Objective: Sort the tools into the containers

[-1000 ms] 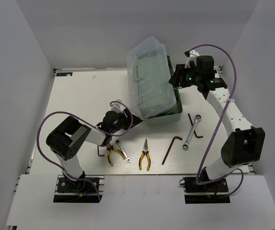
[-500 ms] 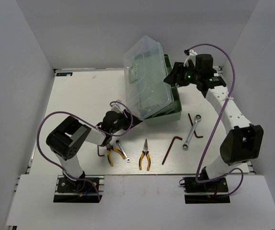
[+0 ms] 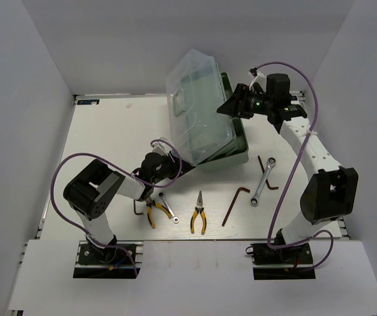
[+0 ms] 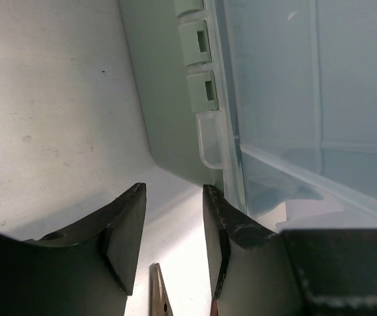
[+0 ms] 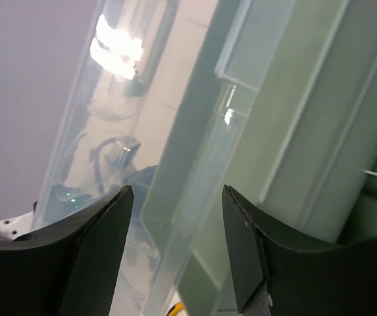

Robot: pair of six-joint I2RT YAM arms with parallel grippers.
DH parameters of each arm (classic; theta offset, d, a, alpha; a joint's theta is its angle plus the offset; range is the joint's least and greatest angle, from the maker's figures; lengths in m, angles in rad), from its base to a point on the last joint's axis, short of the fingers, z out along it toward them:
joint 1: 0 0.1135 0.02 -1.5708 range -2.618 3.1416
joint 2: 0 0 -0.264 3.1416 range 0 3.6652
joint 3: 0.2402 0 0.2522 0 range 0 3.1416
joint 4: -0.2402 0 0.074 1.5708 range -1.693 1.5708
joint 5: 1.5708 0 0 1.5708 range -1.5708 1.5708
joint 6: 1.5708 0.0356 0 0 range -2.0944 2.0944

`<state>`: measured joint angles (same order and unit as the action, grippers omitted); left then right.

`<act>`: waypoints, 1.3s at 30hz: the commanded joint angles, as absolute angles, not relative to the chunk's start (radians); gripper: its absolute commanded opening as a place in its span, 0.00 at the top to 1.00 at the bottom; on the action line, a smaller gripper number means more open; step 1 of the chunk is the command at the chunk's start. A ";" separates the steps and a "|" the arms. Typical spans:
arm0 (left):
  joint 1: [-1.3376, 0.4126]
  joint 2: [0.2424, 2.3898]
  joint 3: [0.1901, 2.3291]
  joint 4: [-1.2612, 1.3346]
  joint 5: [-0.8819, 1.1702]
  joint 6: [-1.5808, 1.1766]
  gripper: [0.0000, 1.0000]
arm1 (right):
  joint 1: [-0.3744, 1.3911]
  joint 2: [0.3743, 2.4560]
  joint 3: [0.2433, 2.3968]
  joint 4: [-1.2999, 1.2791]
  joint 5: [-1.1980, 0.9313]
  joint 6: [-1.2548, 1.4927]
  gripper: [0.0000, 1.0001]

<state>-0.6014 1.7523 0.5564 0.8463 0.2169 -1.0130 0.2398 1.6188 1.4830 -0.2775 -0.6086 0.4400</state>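
The pale green toolbox [image 3: 239, 155] stands at the back middle, its clear lid [image 3: 198, 105] tilted up toward the left. My right gripper [image 3: 230, 108] is open at the lid's raised right edge; in the right wrist view the lid rim [image 5: 195, 217] runs between the spread fingers [image 5: 177, 191]. My left gripper [image 3: 175, 166] is open and empty by the box's front left corner [image 4: 168, 112]. On the table lie two yellow-handled pliers [image 3: 155, 212] [image 3: 199, 212], a large wrench [image 3: 264, 179], a small wrench [image 3: 168, 206] and hex keys [image 3: 236, 204] [image 3: 269, 172] [image 3: 136, 208].
White walls close in the table on the left, back and right. The right arm reaches over the table's right side. A pliers tip [image 4: 158, 293] shows just below my left fingers. Green inner trays [image 5: 320, 131] show under the raised lid.
The clear lid has swung further up and to the left. My right gripper has moved left with its edge. The left arm and the tools have not moved.
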 commanded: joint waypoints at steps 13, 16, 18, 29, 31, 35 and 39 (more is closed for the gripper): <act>-0.612 1.691 0.592 0.997 0.256 -1.022 0.50 | 0.259 1.652 1.434 -0.252 -0.759 0.555 0.40; -0.612 1.669 0.583 0.988 0.256 -0.999 0.50 | 0.245 1.651 1.422 -0.215 -0.794 0.593 0.41; -0.612 1.660 0.574 0.977 0.256 -0.999 0.50 | 0.242 1.649 1.410 -0.180 -0.814 0.629 0.41; -0.612 1.651 0.574 0.959 0.256 -0.980 0.50 | 0.198 1.661 1.312 0.144 -0.977 0.914 0.44; -0.612 1.651 0.574 0.959 0.265 -0.971 0.50 | 0.193 1.661 1.304 0.181 -0.988 0.939 0.46; -0.612 1.600 0.574 0.876 0.265 -0.917 0.50 | 0.186 1.655 1.307 0.204 -1.003 0.956 0.47; -0.612 1.537 0.549 0.793 0.242 -0.856 0.50 | 0.176 1.640 1.312 0.236 -1.014 0.985 0.48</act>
